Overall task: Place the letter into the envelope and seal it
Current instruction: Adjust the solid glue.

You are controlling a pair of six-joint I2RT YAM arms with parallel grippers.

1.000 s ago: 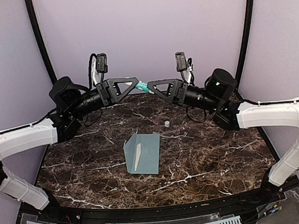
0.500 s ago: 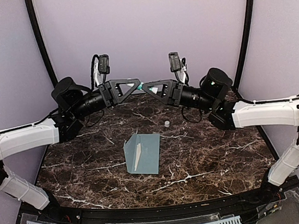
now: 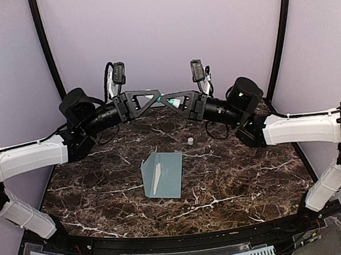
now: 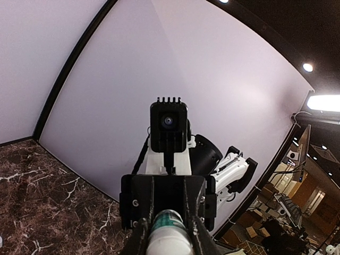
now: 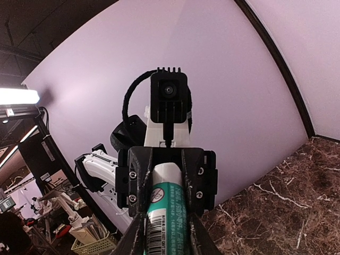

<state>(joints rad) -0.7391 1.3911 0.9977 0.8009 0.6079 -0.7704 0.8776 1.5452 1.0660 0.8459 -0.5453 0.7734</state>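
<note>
Top external view shows the change plainly: the right gripper (image 3: 167, 98) has edged in a little and now meets the left gripper (image 3: 154, 96) tip to tip, high over the far part of the table (image 3: 252, 174). A second ago a stretch of teal tube showed in the gap between them; now that gap is gone. The right fingers, wide a moment back, have drawn in. In the right wrist view they sit snug on either side of the glue stick (image 5: 167, 215), on its teal-labelled part. The left fingers have not altered and grip the white end of the same stick (image 4: 169, 236), as its own wrist view shows.

So both arms hold one stick between them, which I read as a handover or a pull to work it open for gluing. A small white cap-like piece (image 3: 190, 140) stands alone on the marble.

The envelope (image 3: 170, 174) lies flat mid-table, well below both grippers and untouched, with a pale strip (image 3: 156, 177) along its left side. Sealing is not yet done.
</note>
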